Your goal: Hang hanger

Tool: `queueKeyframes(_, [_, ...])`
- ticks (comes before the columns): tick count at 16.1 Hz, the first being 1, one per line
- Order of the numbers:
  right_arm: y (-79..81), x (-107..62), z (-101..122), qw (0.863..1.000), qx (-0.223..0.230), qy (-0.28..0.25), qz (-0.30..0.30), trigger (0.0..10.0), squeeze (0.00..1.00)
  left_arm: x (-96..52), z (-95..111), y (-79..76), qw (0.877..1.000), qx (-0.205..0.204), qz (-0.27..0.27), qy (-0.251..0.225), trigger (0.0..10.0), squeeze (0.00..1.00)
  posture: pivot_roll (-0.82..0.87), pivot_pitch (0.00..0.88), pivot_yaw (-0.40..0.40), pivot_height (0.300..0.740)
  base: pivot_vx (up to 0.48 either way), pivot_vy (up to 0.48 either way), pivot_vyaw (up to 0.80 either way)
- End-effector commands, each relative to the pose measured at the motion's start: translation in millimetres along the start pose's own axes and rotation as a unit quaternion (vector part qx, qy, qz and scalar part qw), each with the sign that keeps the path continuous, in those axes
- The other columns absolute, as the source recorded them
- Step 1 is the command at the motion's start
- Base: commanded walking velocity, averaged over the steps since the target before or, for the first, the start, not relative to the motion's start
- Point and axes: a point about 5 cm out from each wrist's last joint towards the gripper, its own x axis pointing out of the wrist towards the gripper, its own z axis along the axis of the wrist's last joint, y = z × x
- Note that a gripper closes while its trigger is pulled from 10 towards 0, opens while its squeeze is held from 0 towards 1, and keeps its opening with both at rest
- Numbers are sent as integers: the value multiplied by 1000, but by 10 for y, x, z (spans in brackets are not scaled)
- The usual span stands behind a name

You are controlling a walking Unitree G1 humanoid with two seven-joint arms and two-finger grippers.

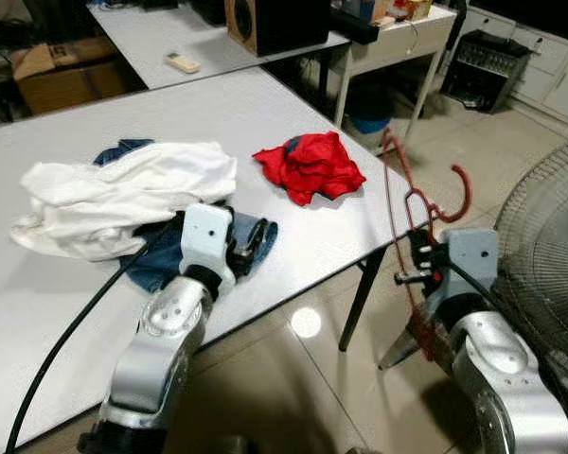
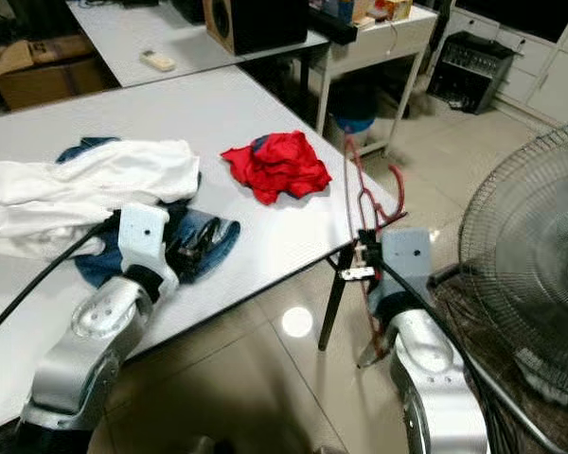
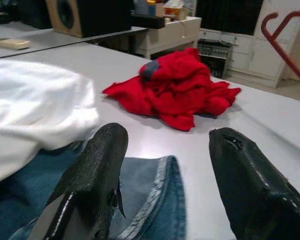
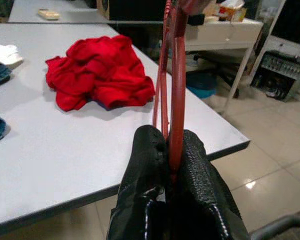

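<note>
Your right hand (image 4: 169, 165) is clamped shut on the red hanger (image 1: 404, 203), holding it upright off the counter's (image 1: 293, 113) right edge, above the floor. Your left hand (image 3: 165, 170) rests wide open, holding nothing, over the jeans (image 1: 161, 260) beside the white shirt (image 1: 123, 194). A red garment (image 1: 310, 165) lies between both hands, farther back.
</note>
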Motion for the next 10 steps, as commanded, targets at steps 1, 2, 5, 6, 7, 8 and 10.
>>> queueKeyframes(1, [25,7,42,1000,12,-12,7,10000,0,-33,36,6,1000,0,-5,-8,10000,0,35,52,-5,740,0,0,800])
queueKeyframes(2, [50,6,53,1000,11,-15,11,10000,0,-34,53,30,1000,7,-5,-11,10000,0,36,48,-2,740,285,0,800])
queueKeyframes(5, [87,-15,58,1000,7,-18,21,10000,0,-9,82,83,1000,10,-1,-13,10000,0,31,45,15,740,303,0,533])
queueKeyframes(6, [63,-23,45,1000,13,-17,13,10000,0,0,82,89,1000,12,-2,-13,10000,0,31,45,19,740,304,0,0])
queueKeyframes(7, [46,-28,33,1000,16,-15,7,10000,0,7,83,94,1000,13,-5,-12,10000,0,29,45,26,740,304,0,0])
queueKeyframes(8, [38,-36,28,1000,17,-15,3,10000,0,15,86,96,1000,11,-6,-11,10000,0,24,45,32,740,304,0,0])
queueKeyframes(10, [33,-46,32,1000,16,-16,-2,10000,0,32,81,93,1000,9,-8,-10,10000,0,12,44,40,740,304,0,0])
